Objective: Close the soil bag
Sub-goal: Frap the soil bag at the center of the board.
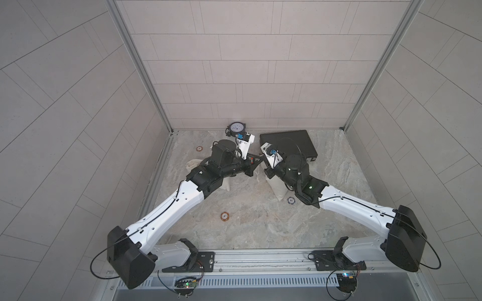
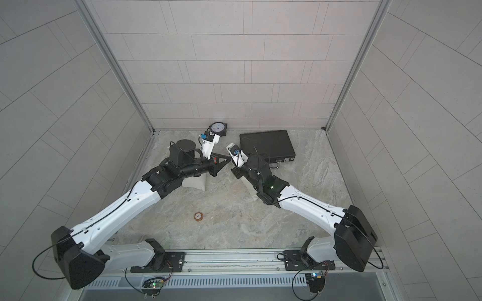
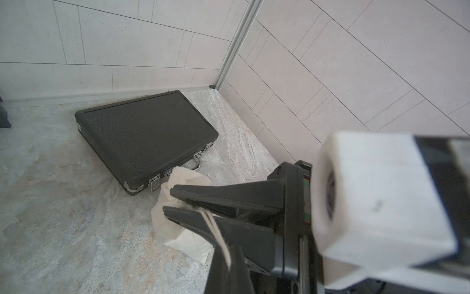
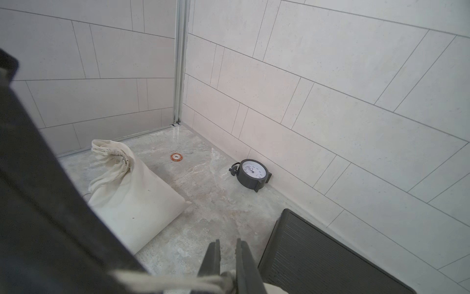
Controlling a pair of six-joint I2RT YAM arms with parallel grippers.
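Soil bag [image 3: 171, 229] could simply slide or tip instead of cinching: it looks light and slumped, so if the two arms pull with uneven force the whole sack may drag across the bench [image 3: 63, 229] toward the stronger side, and a mouth not yet tight would then let soil out. The left gripper [image 3: 169, 201] has its fingers pressed together on the drawstring strands [image 3: 216, 229], which trail out across the lower finger rather than sitting deep, so a sharp tug may draw them free. The right gripper [image 4: 227, 240] has its fingers set close together around the knotted drawstring end [image 4: 227, 276]; the pinch appears to sit right at the knot, and I cannot tell how firmly it bites, so that side may slip first. The bag lies between the two arms, just beside the latch edge of the black briefcase [image 3: 147, 135], near its handle, where a loose cord might catch. It is a cream cloth sack, plump where it rests on the bench, its neck crumpled with a flap standing above the left fingers; they hide the mouth, so whether it is drawn shut is unclear. A second cream bag [image 4: 132, 193], neck bunched, lies well apart
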